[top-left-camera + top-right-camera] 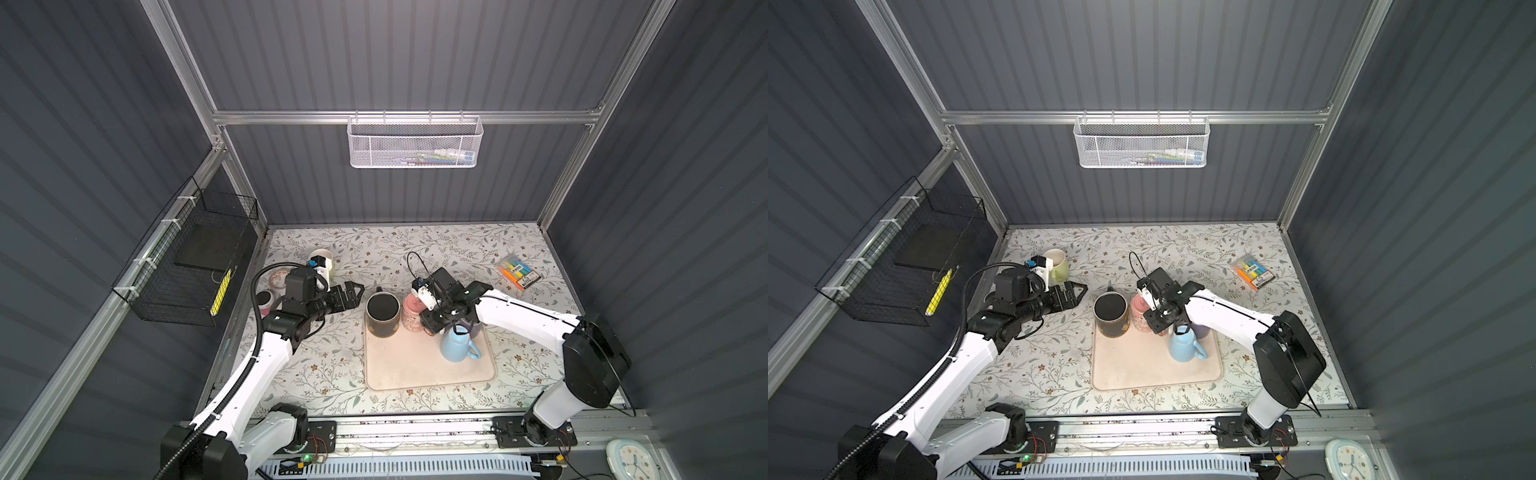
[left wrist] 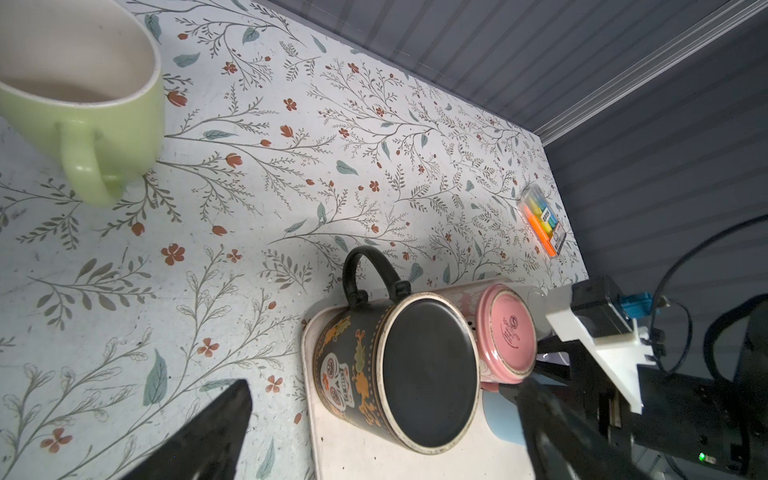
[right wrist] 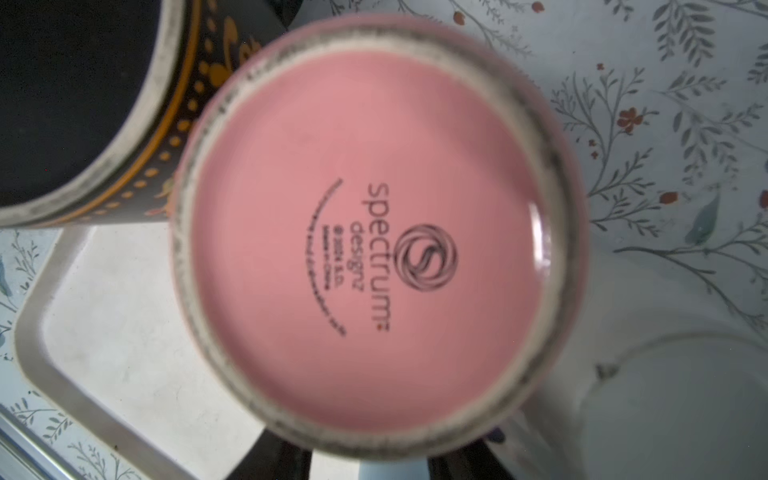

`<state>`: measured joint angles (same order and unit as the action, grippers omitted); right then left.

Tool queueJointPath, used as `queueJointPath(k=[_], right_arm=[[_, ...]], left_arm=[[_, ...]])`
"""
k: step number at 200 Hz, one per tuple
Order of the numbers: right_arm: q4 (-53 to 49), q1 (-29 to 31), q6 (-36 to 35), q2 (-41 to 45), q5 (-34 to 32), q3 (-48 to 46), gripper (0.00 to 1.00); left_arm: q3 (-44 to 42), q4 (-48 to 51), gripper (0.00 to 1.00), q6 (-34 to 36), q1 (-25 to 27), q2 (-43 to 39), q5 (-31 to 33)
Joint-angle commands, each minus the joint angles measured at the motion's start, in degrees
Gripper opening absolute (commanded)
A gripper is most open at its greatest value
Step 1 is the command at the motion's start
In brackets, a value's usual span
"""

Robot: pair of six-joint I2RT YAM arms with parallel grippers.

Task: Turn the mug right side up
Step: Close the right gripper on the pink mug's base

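A pink mug (image 1: 409,316) (image 1: 1139,312) stands upside down on the beige tray (image 1: 415,374), its pink base (image 3: 374,232) filling the right wrist view. My right gripper (image 1: 431,324) (image 3: 370,457) is at the mug's near right side. Its dark fingers (image 3: 286,459) show apart below the base, and whatever lies between them is hidden. A black skull-pattern mug (image 1: 382,311) (image 2: 428,370) sits upside down against the pink one. My left gripper (image 1: 355,295) (image 2: 380,386) hovers wide open just left of the black mug, holding nothing.
A light blue mug (image 1: 457,347) and a purple one (image 1: 1202,330) crowd the tray under my right arm. A green mug (image 1: 332,270) (image 2: 104,124) and two more cups stand at the far left. A highlighter pack (image 1: 517,272) lies far right.
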<state>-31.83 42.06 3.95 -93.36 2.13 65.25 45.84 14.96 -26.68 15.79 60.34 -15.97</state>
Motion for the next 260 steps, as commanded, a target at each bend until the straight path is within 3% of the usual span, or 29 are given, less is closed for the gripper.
queueJointPath(k=[1, 260], right_arm=[[1.1, 0.3, -0.5, -1.1, -0.5, 1.4, 0.42], [0.6, 0.4, 1.9, -5.6, -0.7, 2.8, 0.22]], left_arm=[[1.9, 0.9, 1.0, -0.2, 0.1, -0.3, -1.1], [1.6, 2.8, 1.0, -0.9, 0.1, -2.1, -1.7]])
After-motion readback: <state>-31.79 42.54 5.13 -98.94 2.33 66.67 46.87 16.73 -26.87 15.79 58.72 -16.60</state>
